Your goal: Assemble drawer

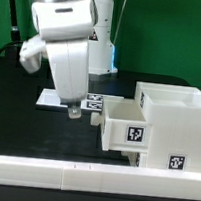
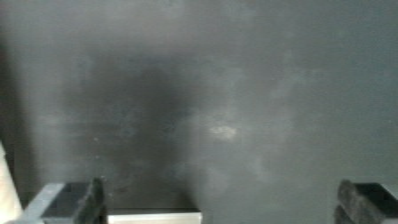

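You've got the gripper (image 1: 73,109) fingers apart, empty, centre frame, drawer (image 1: 156,125) just right of it on black table (image 1: 26,121), green backdrop (image 1: 166,35).

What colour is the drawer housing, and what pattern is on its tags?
White housing; black-and-white square tags, clearest in the exterior view.

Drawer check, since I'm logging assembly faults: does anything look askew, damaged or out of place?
Nothing looks damaged. The housing stands upright, and one tray juts out of its side on the exterior view's left, only partly pushed in. The gripper hangs beside that tray, apparently empty. The marker board lies flat behind.
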{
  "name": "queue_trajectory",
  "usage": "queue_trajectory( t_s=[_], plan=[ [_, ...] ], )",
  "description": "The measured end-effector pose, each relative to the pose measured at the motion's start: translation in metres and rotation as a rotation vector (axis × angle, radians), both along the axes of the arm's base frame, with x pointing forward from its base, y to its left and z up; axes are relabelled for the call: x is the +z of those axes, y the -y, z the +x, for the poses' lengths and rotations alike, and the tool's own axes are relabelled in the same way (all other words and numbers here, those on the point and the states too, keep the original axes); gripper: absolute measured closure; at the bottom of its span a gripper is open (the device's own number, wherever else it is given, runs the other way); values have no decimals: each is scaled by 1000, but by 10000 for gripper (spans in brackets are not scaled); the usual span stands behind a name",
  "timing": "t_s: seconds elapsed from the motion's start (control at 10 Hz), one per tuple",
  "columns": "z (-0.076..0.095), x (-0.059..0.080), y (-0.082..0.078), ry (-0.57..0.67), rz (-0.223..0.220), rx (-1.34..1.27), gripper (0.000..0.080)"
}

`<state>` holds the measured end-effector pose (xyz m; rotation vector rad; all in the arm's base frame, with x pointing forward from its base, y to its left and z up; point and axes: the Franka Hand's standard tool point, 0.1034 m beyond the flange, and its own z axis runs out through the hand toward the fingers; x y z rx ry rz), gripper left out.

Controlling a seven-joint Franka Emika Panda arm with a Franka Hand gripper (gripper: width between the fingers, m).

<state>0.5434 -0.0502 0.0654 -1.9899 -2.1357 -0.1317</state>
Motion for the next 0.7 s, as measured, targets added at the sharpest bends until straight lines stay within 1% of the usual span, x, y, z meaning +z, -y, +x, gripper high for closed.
queue_trajectory(
  t_s=[0.1, 0.2, 0.7],
  plan=[
    [2, -5, -3, -6, 5, -14, 151],
    [2, -7, -11, -16, 4, -35, 151],
    [7, -1, -55, -50, 0, -157, 151]
  ],
)
